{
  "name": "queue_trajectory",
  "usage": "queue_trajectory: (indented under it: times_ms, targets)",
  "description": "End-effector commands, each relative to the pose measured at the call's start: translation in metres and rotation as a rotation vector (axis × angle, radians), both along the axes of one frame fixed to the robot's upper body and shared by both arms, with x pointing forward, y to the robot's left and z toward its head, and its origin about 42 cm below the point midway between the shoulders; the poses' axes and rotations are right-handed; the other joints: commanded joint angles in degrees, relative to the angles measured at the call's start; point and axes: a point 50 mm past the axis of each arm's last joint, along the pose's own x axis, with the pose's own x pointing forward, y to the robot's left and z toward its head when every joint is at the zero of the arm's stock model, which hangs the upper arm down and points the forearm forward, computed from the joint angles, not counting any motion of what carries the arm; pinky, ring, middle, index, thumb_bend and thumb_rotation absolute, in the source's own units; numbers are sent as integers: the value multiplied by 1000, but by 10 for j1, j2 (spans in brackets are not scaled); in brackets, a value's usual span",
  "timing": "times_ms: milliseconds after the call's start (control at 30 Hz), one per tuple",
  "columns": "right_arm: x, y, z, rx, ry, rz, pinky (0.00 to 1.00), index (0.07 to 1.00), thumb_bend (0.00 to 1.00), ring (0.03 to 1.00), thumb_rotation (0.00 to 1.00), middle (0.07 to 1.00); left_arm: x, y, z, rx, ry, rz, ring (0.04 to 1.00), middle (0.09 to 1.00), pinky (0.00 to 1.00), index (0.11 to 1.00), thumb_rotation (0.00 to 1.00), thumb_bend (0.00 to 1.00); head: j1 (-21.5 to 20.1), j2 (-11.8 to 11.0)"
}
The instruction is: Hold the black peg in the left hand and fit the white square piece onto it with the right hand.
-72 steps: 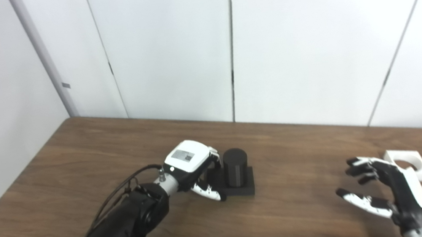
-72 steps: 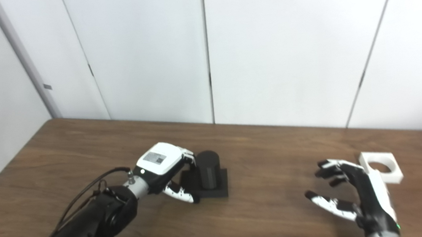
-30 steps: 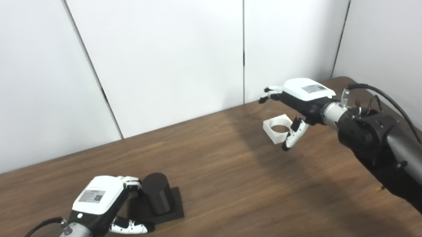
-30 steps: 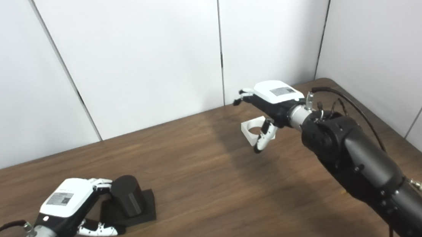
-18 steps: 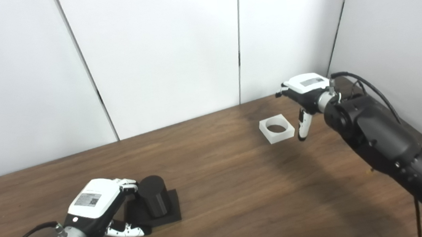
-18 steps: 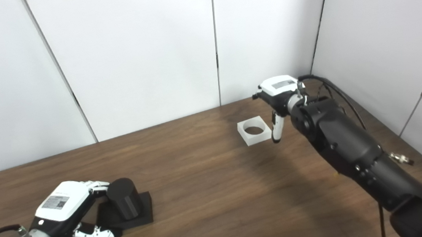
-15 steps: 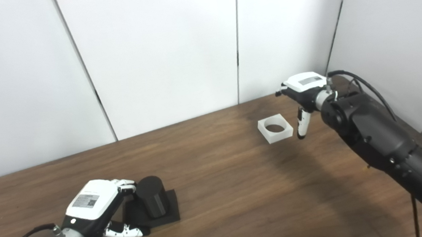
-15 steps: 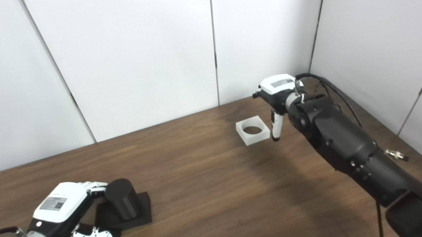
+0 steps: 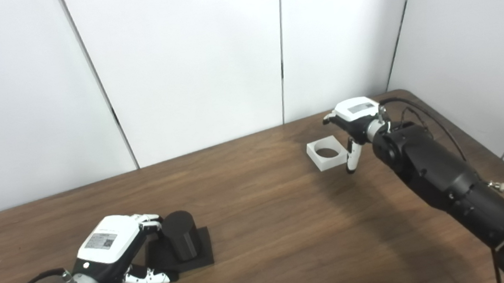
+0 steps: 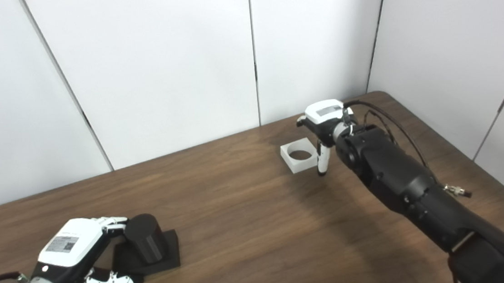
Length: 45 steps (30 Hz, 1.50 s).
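Down at seven o'clock, the left hand [image 9: 108,245] lies low on the brown table [image 9: 260,232], its white back turned up, arm coming in from the bottom left corner. Its fingers [image 9: 148,220] curl round the far side of the black peg [image 9: 182,242] and the thumb [image 9: 150,276] lies along the near edge of the peg's square black base; the grip looks loose, part-closed around the peg, though firm contact cannot be made out. The peg stands upright on the table.

Over at two o'clock, the right arm stretches long and straight from the bottom right corner toward the far side of the table. The right hand [image 9: 354,121] sits just beside the white square piece [image 9: 327,154], on its right. The palm faces down, white back up; the fingers reach over the far right corner of the piece while the thumb [image 9: 352,158] points down at its near right edge. The hand is partly open, bracketing that corner, and whether it is touching the piece cannot be told. The piece lies flat on the table, round hole up, well apart from the peg
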Motion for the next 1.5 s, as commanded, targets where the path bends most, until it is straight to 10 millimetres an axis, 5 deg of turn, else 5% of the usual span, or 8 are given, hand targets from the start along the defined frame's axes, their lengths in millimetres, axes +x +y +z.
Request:
queue_trajectory:
  times_ms: [0,667,967,1067,1467]
  targets:
    - [8,2,29,-9,-83,29,832,865,877,918,139,934,-28,13,-43,163,171,-26,794,818,765,493,65,523,4,6]
    - [29,20,10,-28,-5,67,850,819,828,900,135,911,-34,8,-37,155,176,-27,794,802,764,493,65,523,21,16]
    - [44,10,-5,-47,22,28,826,713,763,870,172,862,-35,8,-37,164,171,-39,791,803,762,493,65,523,24,19]
    - [46,10,-7,-61,19,23,809,513,545,847,150,821,-36,8,-35,168,169,-40,787,802,760,493,66,523,24,23]
    - [41,7,1,-68,35,29,814,486,520,820,146,765,-37,10,-37,151,170,-37,784,796,747,492,65,524,27,28]
